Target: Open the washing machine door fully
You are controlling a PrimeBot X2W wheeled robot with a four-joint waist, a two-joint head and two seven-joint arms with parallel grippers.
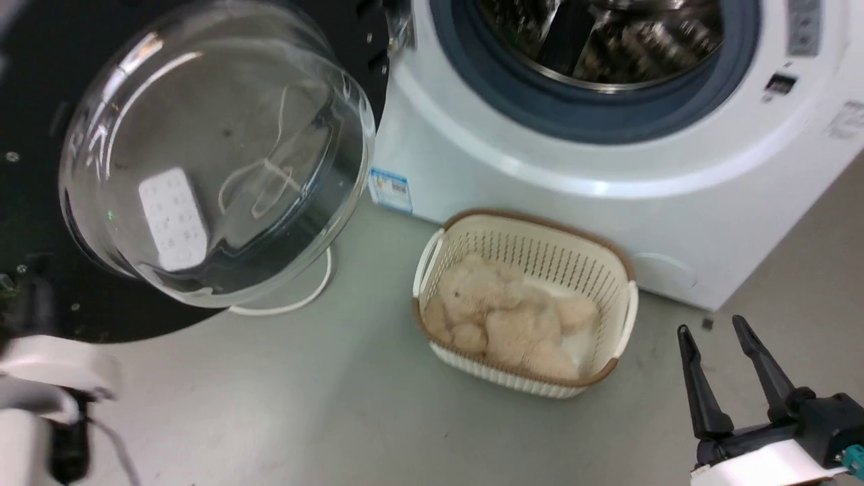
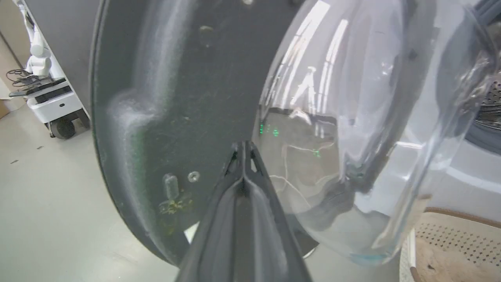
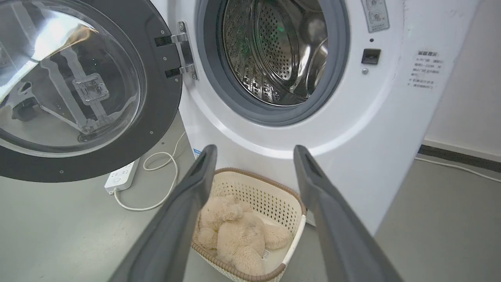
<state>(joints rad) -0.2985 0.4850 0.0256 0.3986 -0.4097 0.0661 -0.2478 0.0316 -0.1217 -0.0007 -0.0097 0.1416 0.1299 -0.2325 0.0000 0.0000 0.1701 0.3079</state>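
The washing machine door (image 1: 27, 202) is swung wide to the left of the white washing machine (image 1: 540, 189), its clear glass bowl (image 1: 216, 155) bulging toward me. In the left wrist view my left gripper (image 2: 243, 144) is shut with nothing in it, its tips at the door's (image 2: 168, 98) black inner face beside the bowl (image 2: 352, 117); whether they touch is unclear. My right gripper (image 1: 710, 326) hangs open over the floor at the lower right, away from the door. The right wrist view looks past that gripper (image 3: 255, 149) at the door (image 3: 156, 98), hinge (image 3: 181, 55) and steel drum (image 3: 274, 51).
A cream basket (image 1: 540, 219) holding a beige plush toy (image 1: 506, 317) stands on the floor before the machine. A white power strip (image 3: 121, 176) and its cable (image 3: 156, 203) lie under the door. A white wheeled unit (image 2: 43, 86) stands beyond the door's edge.
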